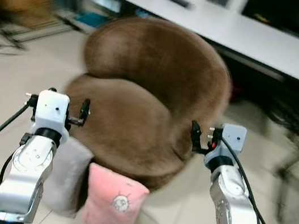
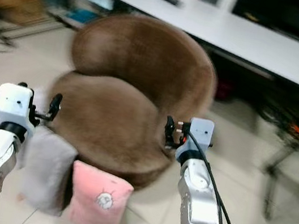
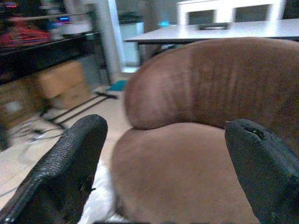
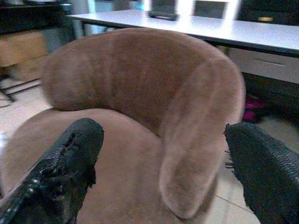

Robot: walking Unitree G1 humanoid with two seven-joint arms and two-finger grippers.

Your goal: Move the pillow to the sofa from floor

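Tiled floor [image 1: 1, 104]: pink pillow [image 1: 113, 201] against brown sofa [image 1: 147, 89]

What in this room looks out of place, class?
Two pillows, a pink pillow and a grey pillow, stand on the floor leaning against the front of the brown sofa, not on its seat. Nothing looks spilled or damaged.

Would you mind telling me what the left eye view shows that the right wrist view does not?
The left eye view alone has the pink pillow and grey pillow leaning on the floor against the sofa's front, plus both arms.

The right wrist view alone has the right end effector close up, fingers spread wide.

Both share the brown sofa and white table.
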